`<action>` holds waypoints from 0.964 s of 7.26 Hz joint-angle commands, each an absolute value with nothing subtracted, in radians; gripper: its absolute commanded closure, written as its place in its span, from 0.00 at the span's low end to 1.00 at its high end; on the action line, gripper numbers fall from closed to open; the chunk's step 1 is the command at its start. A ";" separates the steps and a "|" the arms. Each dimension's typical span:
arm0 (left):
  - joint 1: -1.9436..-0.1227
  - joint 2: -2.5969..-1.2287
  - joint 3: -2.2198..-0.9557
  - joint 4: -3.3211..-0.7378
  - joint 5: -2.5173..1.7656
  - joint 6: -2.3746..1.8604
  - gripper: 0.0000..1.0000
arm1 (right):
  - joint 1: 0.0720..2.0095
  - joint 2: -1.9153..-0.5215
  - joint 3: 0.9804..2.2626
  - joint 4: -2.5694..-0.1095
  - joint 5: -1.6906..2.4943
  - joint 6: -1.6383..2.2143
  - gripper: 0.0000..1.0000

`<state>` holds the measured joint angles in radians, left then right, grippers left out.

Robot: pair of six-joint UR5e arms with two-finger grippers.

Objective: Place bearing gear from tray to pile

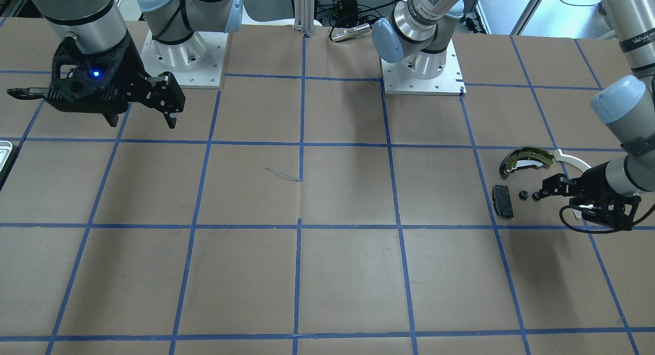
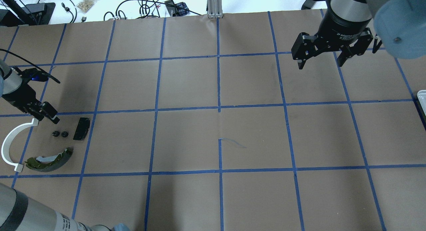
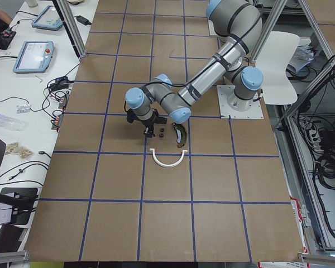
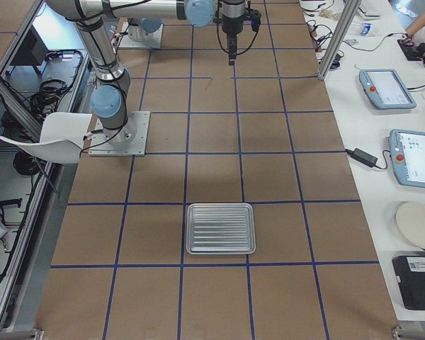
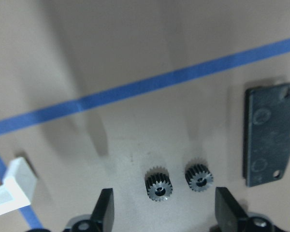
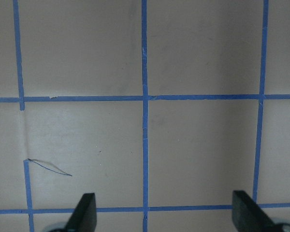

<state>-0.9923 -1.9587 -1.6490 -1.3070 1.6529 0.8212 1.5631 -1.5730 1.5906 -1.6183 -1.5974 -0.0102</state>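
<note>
Lettering [image 2: 346,35] "2F Adaptive" on right tool [image 2: 320,64], jaws spread

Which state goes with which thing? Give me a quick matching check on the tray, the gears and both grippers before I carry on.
Things:
1. tray
2. gears
3. left gripper
4. right gripper

States:
A. open, held over bare paper
B. empty, nothing lying in it
C. on the table next to the black pad, not touching it
D. open, close to one end of the white half-ring

Pairs: 1-B, 2-C, 3-D, 4-A
</note>
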 commanded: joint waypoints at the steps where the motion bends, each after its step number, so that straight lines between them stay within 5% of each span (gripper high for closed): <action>1: -1.115 -1.887 -1.509 -1.490 1.587 0.613 0.00 | 1.563 -1.572 1.591 -1.618 -1.597 -0.011 0.00; 7: -1.471 -1.697 -1.488 -1.614 1.510 0.237 0.00 | 1.563 -1.580 1.620 -1.692 -1.585 -0.012 0.00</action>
<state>-1.4308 -1.7373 -1.4604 -1.6007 1.5573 0.3172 1.5618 -1.5767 1.6187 -1.6855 -1.5842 -0.0114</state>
